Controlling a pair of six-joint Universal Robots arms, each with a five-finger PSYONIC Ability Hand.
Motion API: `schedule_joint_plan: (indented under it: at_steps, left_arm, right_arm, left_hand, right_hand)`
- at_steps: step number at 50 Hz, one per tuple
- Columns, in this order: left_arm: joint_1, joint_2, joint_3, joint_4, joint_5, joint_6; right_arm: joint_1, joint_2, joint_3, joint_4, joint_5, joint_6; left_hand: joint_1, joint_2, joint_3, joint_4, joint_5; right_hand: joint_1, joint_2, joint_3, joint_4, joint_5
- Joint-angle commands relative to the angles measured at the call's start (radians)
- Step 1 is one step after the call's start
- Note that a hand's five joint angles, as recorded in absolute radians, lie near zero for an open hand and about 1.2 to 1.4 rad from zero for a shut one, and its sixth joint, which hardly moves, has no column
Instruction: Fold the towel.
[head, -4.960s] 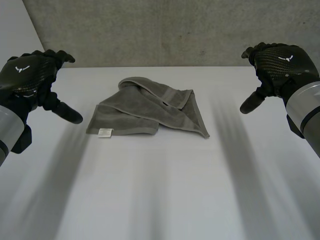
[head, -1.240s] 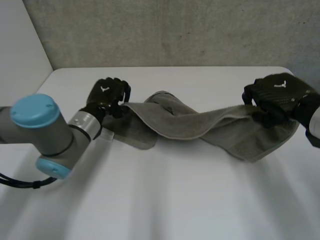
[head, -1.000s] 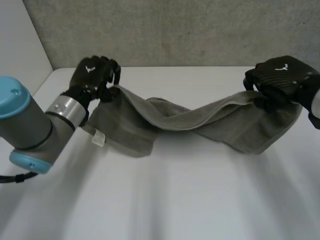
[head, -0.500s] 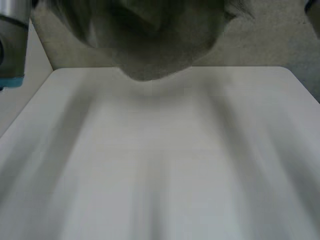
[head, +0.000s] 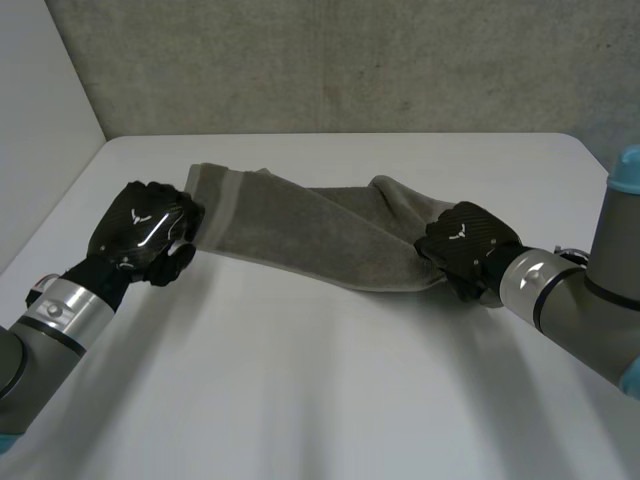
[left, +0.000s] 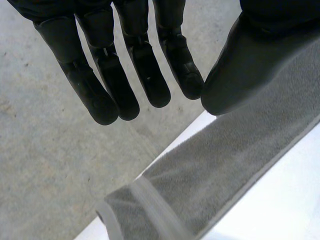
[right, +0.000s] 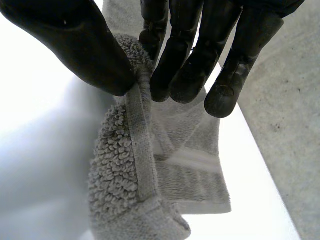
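Note:
The grey towel (head: 300, 225) lies as a long twisted band across the white table (head: 320, 390), from my left hand (head: 140, 232) to my right hand (head: 465, 245). My left hand is curled at the towel's left end, near a pale-striped hem. In the left wrist view its thumb (left: 240, 65) is in front of the towel (left: 225, 165), which runs out past the fingertips. My right hand holds the other end. In the right wrist view its thumb and fingers (right: 185, 55) pinch the bunched hem of the towel (right: 125, 180), which hangs crumpled below them.
A grey concrete wall (head: 330, 60) rises behind the table's far edge. A pale wall panel (head: 40, 120) stands at the left. Bare table top stretches in front of the towel and both forearms.
The hands, a second ago far back and wide apart with the towel between them, swung it up high; now it lies stretched on the table, hands lower and closer together.

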Motion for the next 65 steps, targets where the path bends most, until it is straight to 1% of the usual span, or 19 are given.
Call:
schedule_joint_plan:
  at_steps: [1,7,8,9,11,14,19,25,31,34,36,38,39,41,44,46,55,60,65]
  left_arm:
    - [0.01,-0.043,0.007,0.002,-0.014,-0.001]
    - [-0.01,-0.078,0.037,0.026,-0.032,-0.004]
    - [-0.02,-0.089,0.043,0.034,-0.049,-0.007]
    - [-0.021,-0.089,0.044,0.034,-0.049,-0.007]
    - [-0.066,-0.112,0.063,0.037,-0.092,-0.007]
    - [-0.106,-0.144,0.083,0.035,-0.145,-0.007]
    - [-0.168,-0.196,0.106,0.034,-0.193,-0.008]
    - [-0.243,-0.27,0.146,0.022,-0.201,-0.01]
    - [-0.284,-0.318,0.175,0.026,-0.205,-0.005]
    - [-0.297,-0.344,0.209,0.028,-0.244,-0.007]
    - [-0.301,-0.359,0.234,0.031,-0.288,-0.007]
    - [-0.315,-0.391,0.281,0.035,-0.407,-0.008]
    - [-0.315,-0.391,0.281,0.035,-0.408,-0.008]
    - [-0.324,-0.423,0.33,0.037,-0.53,-0.008]
    - [-0.326,-0.439,0.353,0.035,-0.583,-0.012]
    - [-0.327,-0.465,0.39,0.032,-0.641,-0.022]
    - [-0.376,-0.483,0.393,0.008,-0.561,-0.128]
    - [-0.409,-0.369,0.329,-0.119,-0.476,-0.137]
    - [-0.4,-0.275,0.268,-0.181,-0.466,-0.142]
  right_arm:
    - [-0.033,-0.07,0.057,-0.021,-0.01,0.191]
    - [-0.027,-0.081,0.088,-0.021,-0.011,0.253]
    - [-0.028,-0.086,0.098,-0.021,-0.011,0.253]
    - [-0.027,-0.089,0.107,-0.021,-0.011,0.253]
    - [-0.025,-0.095,0.112,-0.017,-0.011,0.254]
    - [-0.015,-0.144,0.117,-0.014,-0.011,0.267]
    - [0.034,-0.266,0.1,-0.017,-0.013,0.322]
    - [0.041,-0.433,0.032,-0.006,-0.002,0.441]
    - [0.033,-0.529,-0.006,0.038,-0.007,0.494]
    - [0.044,-0.556,-0.012,0.08,-0.007,0.5]
    - [0.048,-0.573,-0.009,0.109,-0.008,0.5]
    - [0.047,-0.584,-0.003,0.115,-0.008,0.5]
    - [0.047,-0.584,-0.003,0.115,-0.008,0.5]
    - [0.044,-0.593,0.009,0.12,-0.008,0.5]
    - [0.044,-0.596,0.02,0.126,-0.007,0.501]
    - [0.044,-0.599,0.023,0.13,-0.007,0.501]
    - [0.028,-0.604,0.025,0.132,-0.008,0.5]
    - [0.016,-0.593,0.041,0.13,-0.014,0.497]
    - [0.018,-0.557,0.061,0.121,-0.011,0.492]
  left_hand:
    - [0.048,0.04,0.016,0.041,0.022]
    - [0.008,-0.001,-0.025,0.0,-0.019]
    - [-0.213,-0.222,-0.246,-0.221,-0.239]
    - [-0.215,-0.224,-0.248,-0.223,-0.242]
    - [-0.546,-0.554,-0.578,-0.553,-0.572]
    - [-0.717,-0.725,-0.749,-0.724,-0.743]
    - [-0.796,-0.805,-0.829,-0.804,-0.823]
    - [-0.846,-0.855,-0.879,-0.854,-0.873]
    - [-0.861,-0.87,-0.894,-0.869,-0.888]
    - [-0.861,-0.87,-0.894,-0.869,-0.888]
    - [-0.858,-0.867,-0.891,-0.866,-0.885]
    - [-0.841,-0.849,-0.873,-0.848,-0.867]
    - [-0.841,-0.849,-0.873,-0.848,-0.867]
    - [-0.794,-0.803,-0.827,-0.802,-0.82]
    - [-0.75,-0.758,-0.782,-0.757,-0.776]
    - [-0.621,-0.63,-0.653,-0.629,-0.647]
    - [-0.632,-0.641,-0.665,-0.64,-0.659]
    - [-0.708,-0.717,-0.741,-0.716,-0.735]
    - [-0.714,-0.723,-0.747,-0.722,-0.741]
  right_hand:
    - [0.098,0.062,0.053,0.06,0.061]
    - [0.098,0.062,0.053,0.06,0.061]
    - [0.098,0.062,0.053,0.06,0.061]
    - [0.098,0.062,0.053,0.06,0.061]
    - [0.098,0.062,0.053,0.06,0.061]
    - [0.098,0.062,0.053,0.06,0.061]
    - [0.098,0.062,0.053,0.06,0.061]
    - [0.098,0.062,0.053,0.06,0.061]
    - [0.098,0.062,0.053,0.06,0.061]
    - [0.098,0.062,0.053,0.06,0.061]
    - [0.098,0.062,0.053,0.06,0.061]
    - [0.098,0.062,0.053,0.06,0.061]
    - [0.098,0.062,0.053,0.06,0.061]
    - [0.098,0.062,0.053,0.06,0.061]
    - [0.098,0.062,0.053,0.06,0.061]
    - [0.098,0.062,0.053,0.06,0.061]
    - [0.098,0.062,0.053,0.06,0.061]
    - [0.098,0.062,0.053,0.06,0.061]
    - [0.098,0.062,0.053,0.06,0.061]
